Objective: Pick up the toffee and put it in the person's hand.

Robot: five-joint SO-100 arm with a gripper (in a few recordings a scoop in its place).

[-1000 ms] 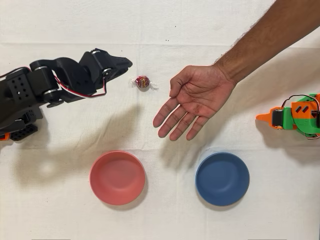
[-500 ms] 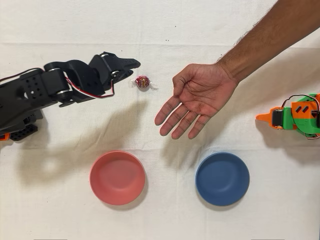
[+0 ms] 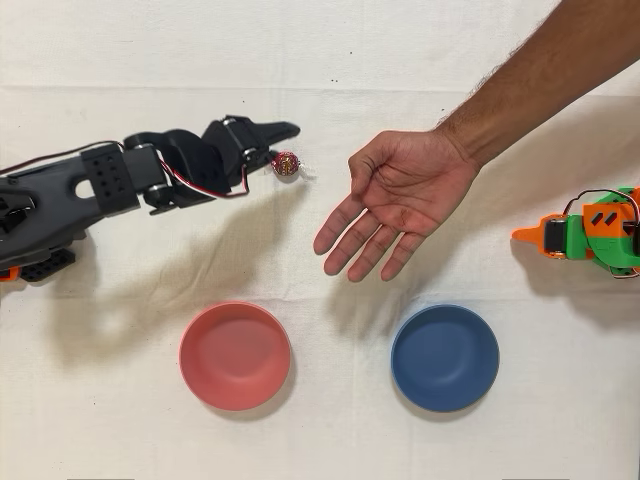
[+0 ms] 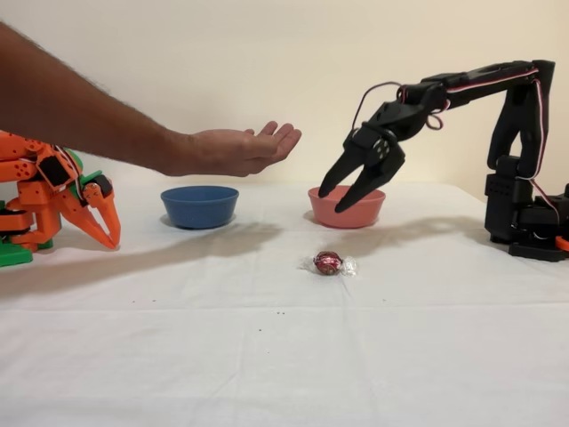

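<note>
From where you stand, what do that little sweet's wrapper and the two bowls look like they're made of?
The toffee looks wrapped in shiny magenta-red foil, since it glints, with clear crinkly film twisted at both ends. The pink bowl and the blue bowl look like smooth matte plastic: even colour, soft sheen, no pattern. They could be glazed ceramic; the pictures cannot settle it.

forearm (image 3: 560, 70): cut off by the top right edge, overhead view
black arm (image 3: 60, 195): base cut by the left edge, overhead view
orange arm (image 4: 36, 200): idle, cut by the left edge, fixed view
</note>
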